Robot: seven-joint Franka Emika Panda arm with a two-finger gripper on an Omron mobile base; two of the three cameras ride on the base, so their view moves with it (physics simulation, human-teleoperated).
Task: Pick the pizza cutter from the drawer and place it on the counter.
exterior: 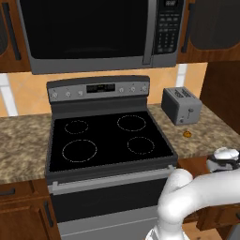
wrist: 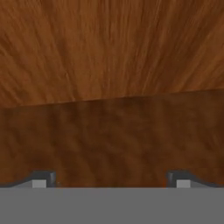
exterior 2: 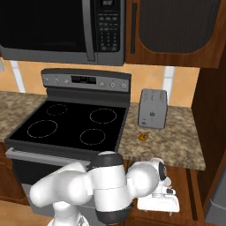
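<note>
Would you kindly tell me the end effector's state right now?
End effector: open, fingertips wide apart, holding nothing, facing brown wood.

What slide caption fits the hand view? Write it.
Open hand close above plain reddish-brown wooden surfaces, finger tips spread apart.

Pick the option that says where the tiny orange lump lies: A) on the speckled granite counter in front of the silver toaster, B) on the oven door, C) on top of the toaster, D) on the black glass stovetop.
A: the tiny orange lump rests on the speckled granite counter, just in front of the silver toaster, beside the black glass stovetop.
</note>
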